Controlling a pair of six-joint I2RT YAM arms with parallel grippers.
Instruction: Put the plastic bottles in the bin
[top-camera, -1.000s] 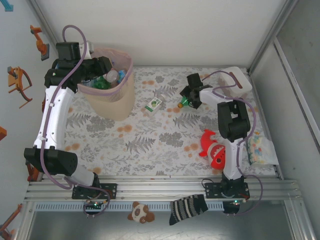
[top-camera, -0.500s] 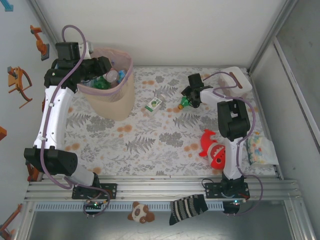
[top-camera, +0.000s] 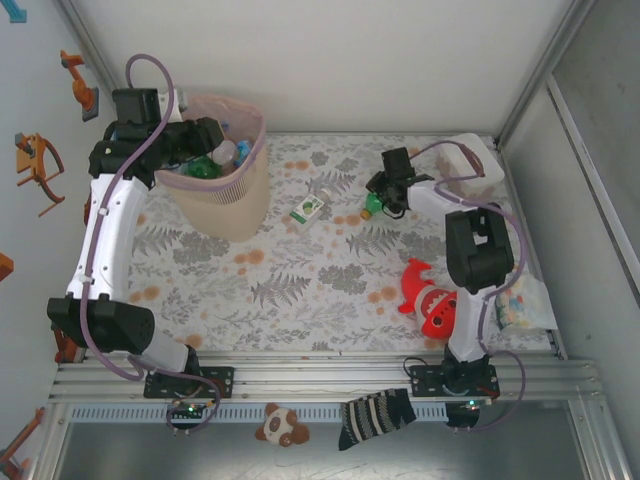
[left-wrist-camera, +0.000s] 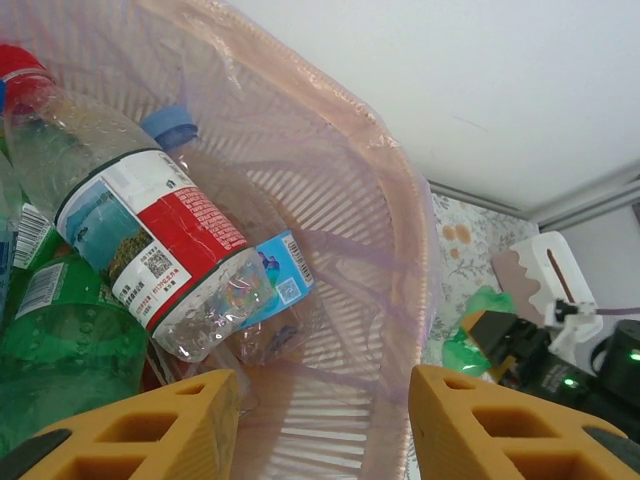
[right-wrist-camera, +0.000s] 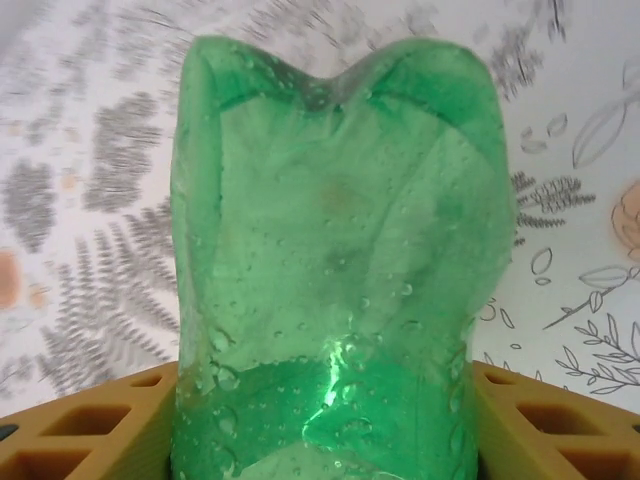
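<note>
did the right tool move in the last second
Yes. The right tool, shut on the green bottle, has risen a little.

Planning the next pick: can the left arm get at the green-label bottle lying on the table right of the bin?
Probably yes. The left gripper is open over the bin, and the green-label bottle lies in the open; the arm would have to clear the bin's rim first.

Between our right claw's (right-wrist-camera: 330, 430) yellow-orange fingers (right-wrist-camera: 90, 425) we see a translucent green bottle (right-wrist-camera: 335, 250); behind it, white tablecloth (right-wrist-camera: 90, 200) with grey ferns. Ahead of our left claw (left-wrist-camera: 320, 420), pinkish bin liner (left-wrist-camera: 340, 200).
</note>
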